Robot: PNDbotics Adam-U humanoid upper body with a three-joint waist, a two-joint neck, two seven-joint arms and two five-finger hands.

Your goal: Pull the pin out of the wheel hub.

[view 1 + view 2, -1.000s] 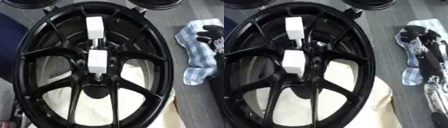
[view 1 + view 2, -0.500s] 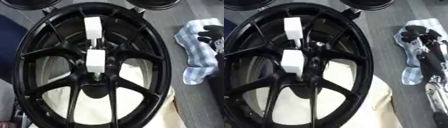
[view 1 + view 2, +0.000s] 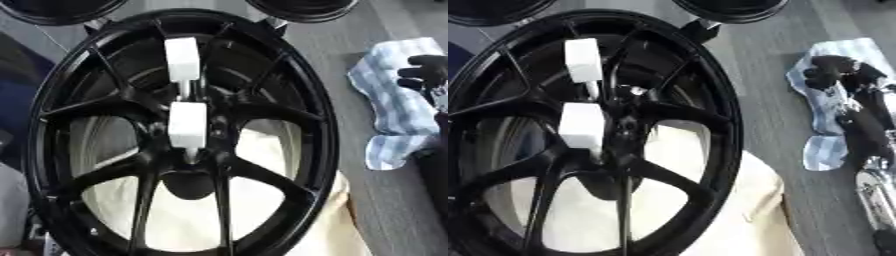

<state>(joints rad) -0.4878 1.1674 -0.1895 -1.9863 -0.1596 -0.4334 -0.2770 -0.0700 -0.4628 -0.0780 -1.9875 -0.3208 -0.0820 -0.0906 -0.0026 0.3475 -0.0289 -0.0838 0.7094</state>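
Fingers of the right hand (image 3: 843,75) are curled, holding nothing, held above a blue-white checked cloth (image 3: 395,102) at the right side of the grey surface (image 3: 767,75). Black wheel hub (image 3: 179,132) fills the middle, lying over a cream sheet (image 3: 750,210). Two white blocks (image 3: 182,65) (image 3: 187,125) sit in line on a thin pin along its centre. Left hand not visible.

Black right hand (image 3: 843,75) — silver forearm
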